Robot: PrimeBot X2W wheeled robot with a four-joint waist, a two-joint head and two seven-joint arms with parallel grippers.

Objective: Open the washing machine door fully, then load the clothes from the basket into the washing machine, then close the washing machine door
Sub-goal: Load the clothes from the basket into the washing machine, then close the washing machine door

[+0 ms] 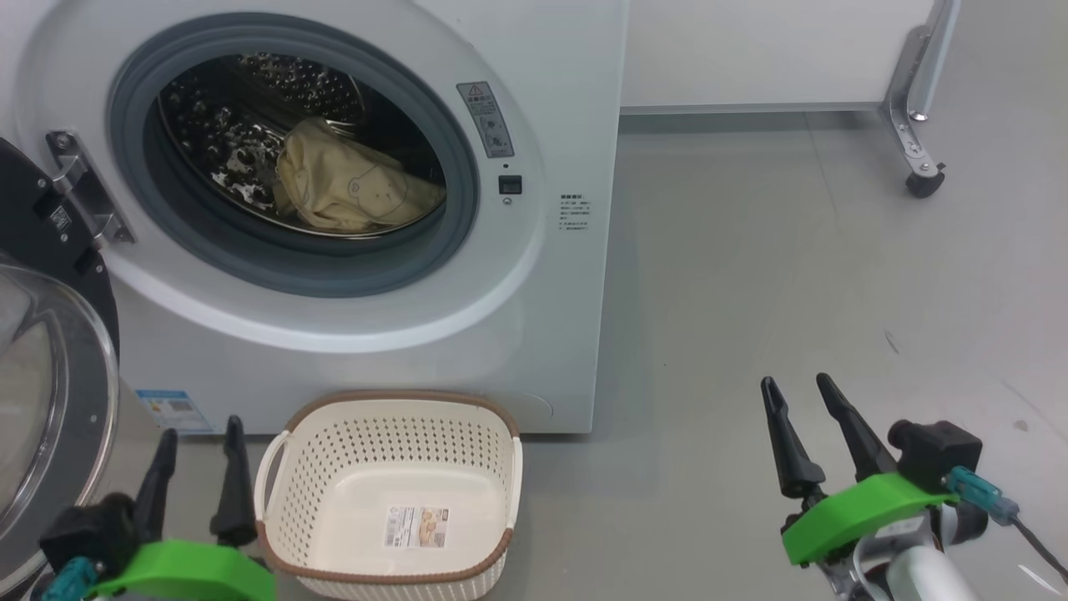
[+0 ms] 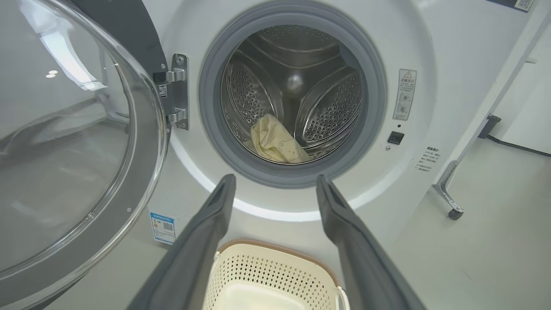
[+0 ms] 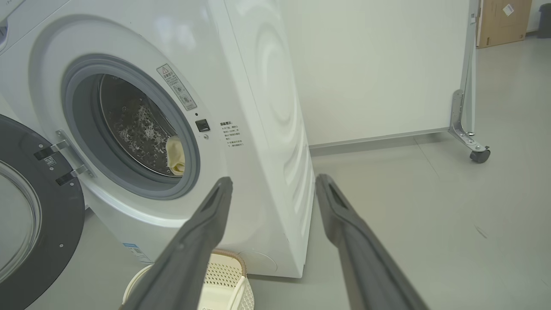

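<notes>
Left claw (image 1: pixel 200 430) and right claw (image 1: pixel 797 384) hang spread and empty by the bare basket (image 1: pixel 392 399), clothes (image 1: pixel 350 188) in the drum, while the swung-open door (image 1: pixel 50 392), rigid and probably slick, looks best pushed at its rim opposite the hinge.

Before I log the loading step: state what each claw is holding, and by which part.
Nothing is held. The left claw and right claw both stand open and empty; the clothes lie in the drum.
</notes>
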